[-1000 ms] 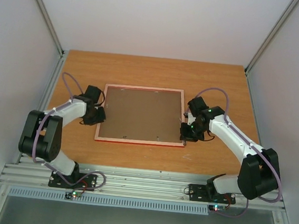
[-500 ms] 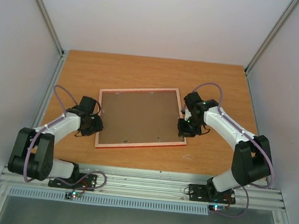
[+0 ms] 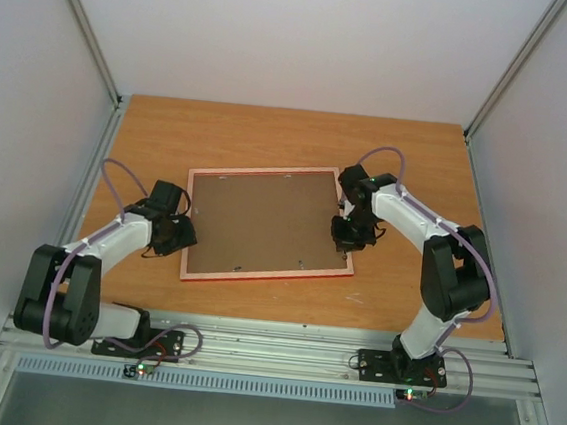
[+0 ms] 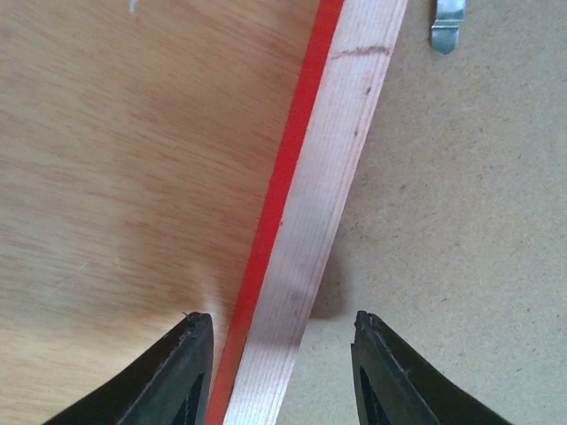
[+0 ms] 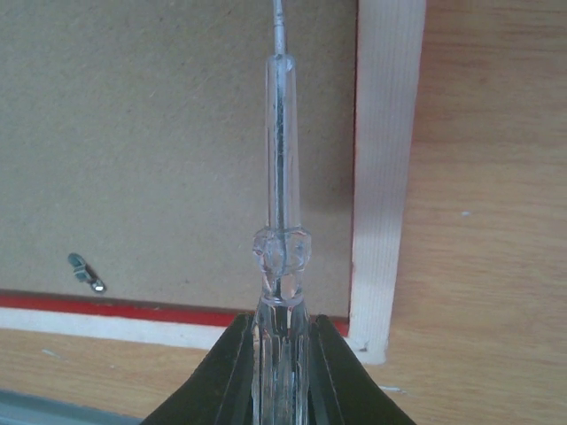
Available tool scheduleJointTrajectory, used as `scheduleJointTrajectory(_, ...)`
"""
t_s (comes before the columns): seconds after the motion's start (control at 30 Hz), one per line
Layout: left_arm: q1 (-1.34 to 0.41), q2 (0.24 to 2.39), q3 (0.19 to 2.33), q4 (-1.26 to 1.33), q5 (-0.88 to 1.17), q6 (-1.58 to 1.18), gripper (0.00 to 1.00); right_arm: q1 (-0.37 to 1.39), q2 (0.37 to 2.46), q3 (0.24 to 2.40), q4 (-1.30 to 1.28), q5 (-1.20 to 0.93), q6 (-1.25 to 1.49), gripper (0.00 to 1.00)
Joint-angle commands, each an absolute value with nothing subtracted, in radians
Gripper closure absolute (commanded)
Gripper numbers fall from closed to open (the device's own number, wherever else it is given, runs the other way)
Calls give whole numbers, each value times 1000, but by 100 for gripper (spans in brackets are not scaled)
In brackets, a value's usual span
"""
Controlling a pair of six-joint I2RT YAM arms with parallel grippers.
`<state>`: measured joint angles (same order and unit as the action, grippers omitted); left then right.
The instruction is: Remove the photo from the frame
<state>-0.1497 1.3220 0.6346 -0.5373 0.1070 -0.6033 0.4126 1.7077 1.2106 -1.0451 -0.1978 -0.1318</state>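
The frame (image 3: 267, 275) lies face down on the table, its pale back and red edge showing around a brown backing board (image 3: 263, 221). The photo is hidden beneath that board. My left gripper (image 3: 183, 231) stands open at the frame's left side. In the left wrist view its jaws (image 4: 283, 332) straddle the frame rail (image 4: 319, 221) with gaps on both sides. My right gripper (image 3: 342, 233) hovers over the frame's right edge, shut on a clear-handled screwdriver (image 5: 282, 177) whose shaft points across the backing board (image 5: 159, 133).
Small metal retaining clips (image 4: 447, 22) (image 5: 86, 271) sit on the backing board near the frame rails. The wooden table (image 3: 420, 155) is bounded by white walls at left, right and back. The aluminium base rail (image 3: 271, 347) runs along the near edge.
The frame has skewed slightly on the table. My left gripper has opened and released the frame's left rail. The right gripper with the screwdriver has shifted inward over the right rail.
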Motion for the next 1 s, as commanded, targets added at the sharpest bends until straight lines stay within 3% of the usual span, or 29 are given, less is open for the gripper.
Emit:
scheduleJointTrajectory(0.0, -144, 1348, 661, -498, 107, -578, 55, 415, 1749, 1252, -1083, -150, -139, 99)
scheduleJointTrajectory(0.97, -146, 1326, 625, -456, 144, -584, 55, 402, 1844, 1315, -1158, -91, -114, 99)
